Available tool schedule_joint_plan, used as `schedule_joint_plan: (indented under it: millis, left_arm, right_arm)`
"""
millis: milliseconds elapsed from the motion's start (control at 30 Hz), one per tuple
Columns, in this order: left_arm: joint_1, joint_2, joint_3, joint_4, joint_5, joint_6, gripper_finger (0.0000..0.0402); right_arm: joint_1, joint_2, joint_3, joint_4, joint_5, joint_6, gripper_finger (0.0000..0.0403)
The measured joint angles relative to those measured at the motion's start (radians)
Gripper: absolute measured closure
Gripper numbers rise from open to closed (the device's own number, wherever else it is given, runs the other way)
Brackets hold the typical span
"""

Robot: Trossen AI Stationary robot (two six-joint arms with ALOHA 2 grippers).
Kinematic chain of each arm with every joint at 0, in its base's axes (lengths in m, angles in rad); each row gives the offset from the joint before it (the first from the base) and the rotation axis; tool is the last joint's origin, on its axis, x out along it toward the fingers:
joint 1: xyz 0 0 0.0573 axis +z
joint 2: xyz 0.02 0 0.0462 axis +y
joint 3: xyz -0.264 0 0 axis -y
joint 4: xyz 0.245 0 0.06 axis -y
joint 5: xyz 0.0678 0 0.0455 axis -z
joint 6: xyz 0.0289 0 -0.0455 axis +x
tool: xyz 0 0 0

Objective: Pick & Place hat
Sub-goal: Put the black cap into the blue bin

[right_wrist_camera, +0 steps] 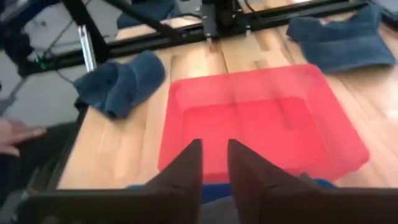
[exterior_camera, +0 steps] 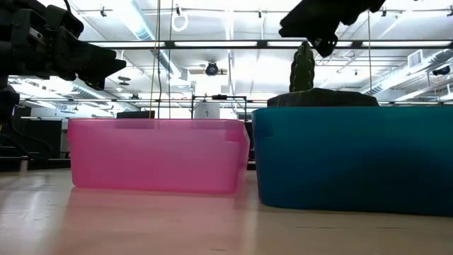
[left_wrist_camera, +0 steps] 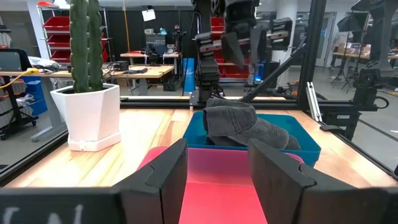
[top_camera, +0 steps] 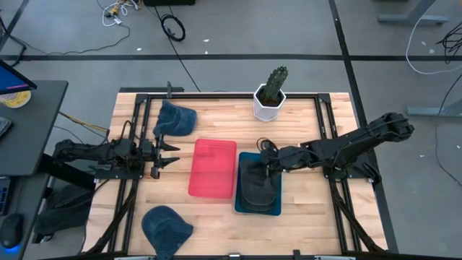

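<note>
A dark grey hat (top_camera: 260,189) lies crumpled in the teal bin (top_camera: 240,160), its top rising over the rim (exterior_camera: 322,98). My right gripper (top_camera: 266,165) hangs above it, tilted down toward the red bin (right_wrist_camera: 261,118). Its fingers (right_wrist_camera: 214,149) stand a narrow gap apart with nothing between them. One blue hat (top_camera: 175,119) lies on the table at the far left, another (top_camera: 166,227) at the near edge. My left gripper (top_camera: 167,152) waits level at the table's left, open and empty (left_wrist_camera: 217,168).
A cactus in a white pot (top_camera: 271,97) stands at the table's far edge, behind the bins. The red bin (top_camera: 213,167) sits directly left of the teal one. A black frame (top_camera: 144,101) runs around the table. A person's hand (right_wrist_camera: 15,134) shows beyond the table's edge.
</note>
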State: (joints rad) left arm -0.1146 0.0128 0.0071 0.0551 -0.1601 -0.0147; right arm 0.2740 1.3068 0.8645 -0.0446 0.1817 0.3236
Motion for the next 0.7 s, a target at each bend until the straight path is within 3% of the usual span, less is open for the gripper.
schedule_joint_plan:
  millis: [133, 567, 700]
  left_arm:
    - [0.0, 0.0, 0.0, 0.0, 0.0, 0.0, 0.0229]
    - [0.0, 0.0, 0.0, 0.0, 0.0, 0.0, 0.0229]
    - [0.0, 0.0, 0.0, 0.0, 0.0, 0.0, 0.0229]
  right_arm:
    - [0.0, 0.018, -0.001, -0.017, 0.002, -0.003, 0.0395]
    - [-0.054, 0.149, -0.001, -0.164, 0.046, 0.121, 0.0401]
    - [-0.075, 0.23, -0.001, -0.169, -0.015, 0.14, 0.0402]
